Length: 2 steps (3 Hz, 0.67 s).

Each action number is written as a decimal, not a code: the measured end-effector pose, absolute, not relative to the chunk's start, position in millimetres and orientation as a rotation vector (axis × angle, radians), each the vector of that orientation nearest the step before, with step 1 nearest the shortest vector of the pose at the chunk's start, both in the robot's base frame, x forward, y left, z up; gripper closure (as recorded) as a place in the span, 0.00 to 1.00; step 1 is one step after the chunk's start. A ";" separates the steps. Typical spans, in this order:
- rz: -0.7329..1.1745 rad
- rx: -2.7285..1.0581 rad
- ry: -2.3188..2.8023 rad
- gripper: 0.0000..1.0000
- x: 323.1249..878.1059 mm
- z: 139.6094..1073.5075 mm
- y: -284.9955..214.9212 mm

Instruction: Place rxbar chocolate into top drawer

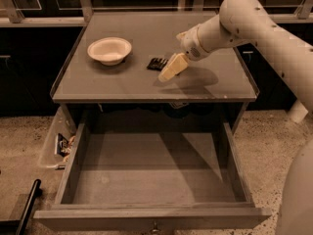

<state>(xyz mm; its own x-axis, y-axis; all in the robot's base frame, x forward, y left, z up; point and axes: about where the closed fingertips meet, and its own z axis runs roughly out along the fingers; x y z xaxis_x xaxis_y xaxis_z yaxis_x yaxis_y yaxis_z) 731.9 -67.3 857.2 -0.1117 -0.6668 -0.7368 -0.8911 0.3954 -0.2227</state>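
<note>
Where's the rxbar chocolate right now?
The rxbar chocolate lies on the table, mid-view, right of the bowl, gripper at its right end; not in the top drawer.
</note>
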 end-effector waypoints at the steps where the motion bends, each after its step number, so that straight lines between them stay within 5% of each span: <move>1: 0.396 -1.310 1.890 0.00 741.3 848.8 -71.7; 2: 0.425 -1.277 1.936 0.00 745.0 843.8 -80.0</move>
